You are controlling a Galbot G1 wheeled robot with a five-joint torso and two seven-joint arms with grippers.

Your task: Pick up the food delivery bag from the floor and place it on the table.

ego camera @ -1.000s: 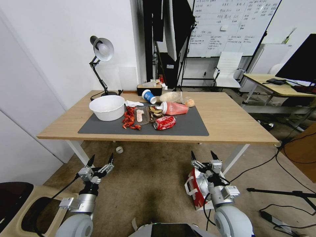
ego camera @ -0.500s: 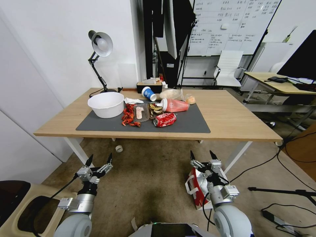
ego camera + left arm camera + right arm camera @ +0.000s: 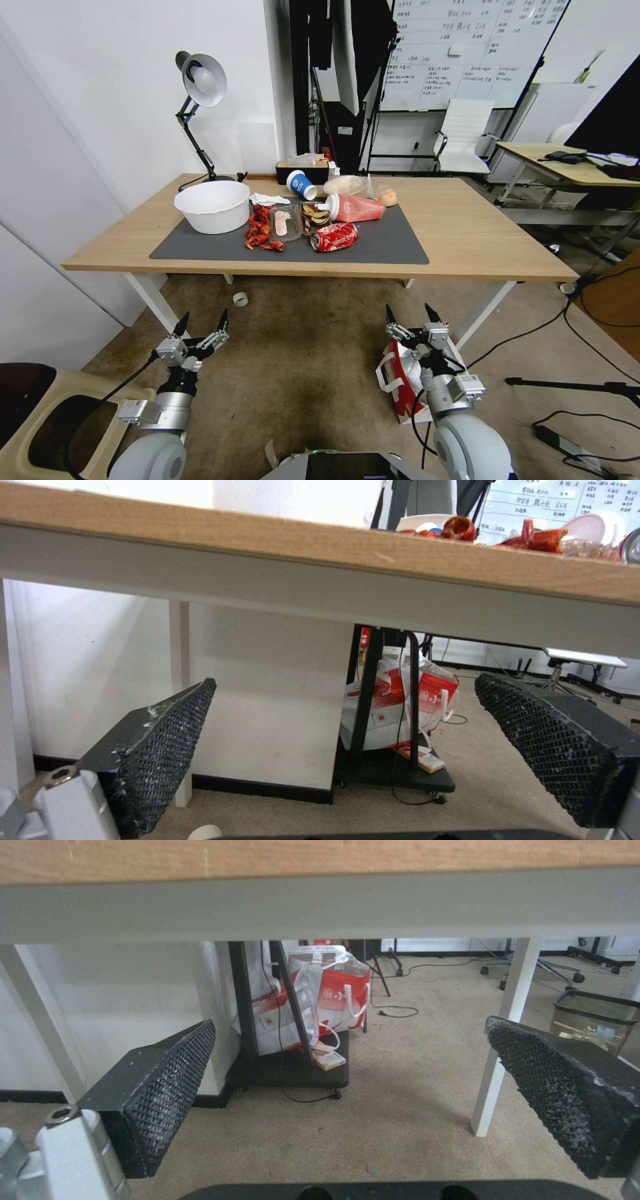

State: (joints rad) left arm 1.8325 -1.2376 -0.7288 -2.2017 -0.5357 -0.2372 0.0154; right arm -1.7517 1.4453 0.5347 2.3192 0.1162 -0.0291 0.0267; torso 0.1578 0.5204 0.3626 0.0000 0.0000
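Paper delivery bag (image 3: 399,390) sits on the floor (image 3: 300,360) under the right gripper (image 3: 413,315), jaws wide like the left gripper (image 3: 203,323). Probably light, crumply; I'd take its white handles.

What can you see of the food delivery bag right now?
The food delivery bag stands upright on the floor, in front of the table near its right front leg. It looks like white paper with a red side panel; looped white handles hang on its left side. Silver foil lining shows at its open top. The right arm and right claw, fingers open, sit in front of it in the head view, covering much of it; contact cannot be told.
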